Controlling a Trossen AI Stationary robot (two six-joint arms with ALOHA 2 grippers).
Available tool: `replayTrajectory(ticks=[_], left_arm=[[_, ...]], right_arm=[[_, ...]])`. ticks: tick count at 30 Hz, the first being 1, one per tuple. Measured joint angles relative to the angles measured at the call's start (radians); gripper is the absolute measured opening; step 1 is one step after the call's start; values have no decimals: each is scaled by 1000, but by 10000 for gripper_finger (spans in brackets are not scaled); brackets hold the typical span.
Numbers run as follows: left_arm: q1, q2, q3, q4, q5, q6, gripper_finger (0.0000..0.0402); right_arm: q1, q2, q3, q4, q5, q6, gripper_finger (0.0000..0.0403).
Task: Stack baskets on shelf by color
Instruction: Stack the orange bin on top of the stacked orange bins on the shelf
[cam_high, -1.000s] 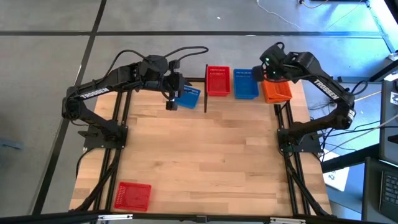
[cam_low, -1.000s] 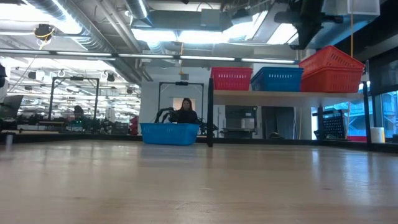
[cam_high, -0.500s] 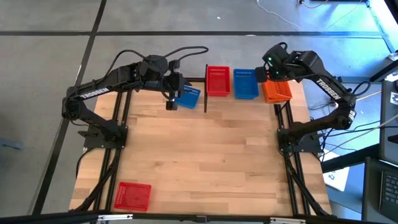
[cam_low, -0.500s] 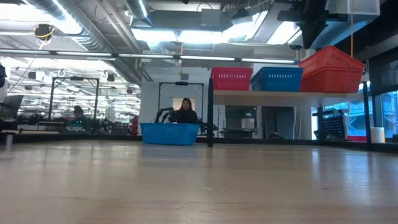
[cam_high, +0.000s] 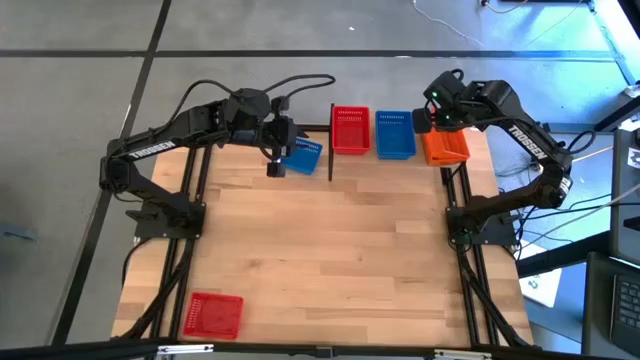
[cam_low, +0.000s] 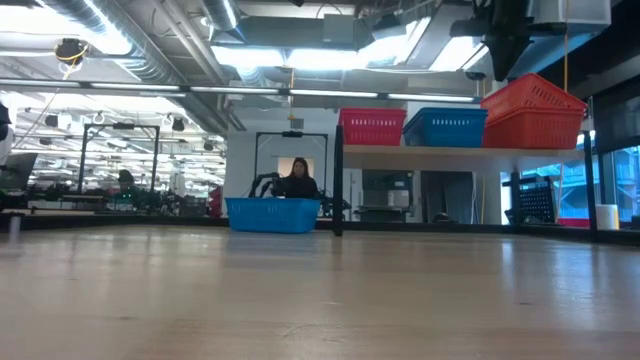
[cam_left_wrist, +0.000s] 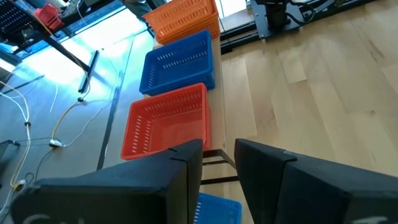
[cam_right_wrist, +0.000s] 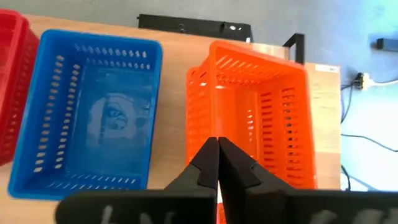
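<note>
My right gripper (cam_right_wrist: 217, 163) is above the orange basket stack (cam_high: 444, 146) at the upper right of the high view, fingers pressed together, nothing in them. The stack sits on the shelf (cam_low: 460, 150), its top basket tilted. Next to it on the shelf are a blue basket (cam_high: 395, 134) and then a red basket (cam_high: 350, 129).

My left gripper (cam_high: 274, 150) is at upper centre-left, fingers apart, over a second blue basket (cam_high: 302, 154) on the table (cam_high: 330, 250) just left of the shelf post. It's not touching. A lone red basket (cam_high: 215, 314) is at lower left.
</note>
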Motion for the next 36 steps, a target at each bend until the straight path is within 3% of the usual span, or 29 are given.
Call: replayTrajectory(ticks=[26,36], left_arm=[[0,0,0,0,0,0,86],[0,0,0,0,0,45,86]], right_arm=[[-20,63,2,7,-41,-71,0],[-28,61,33,11,17,-101,0]])
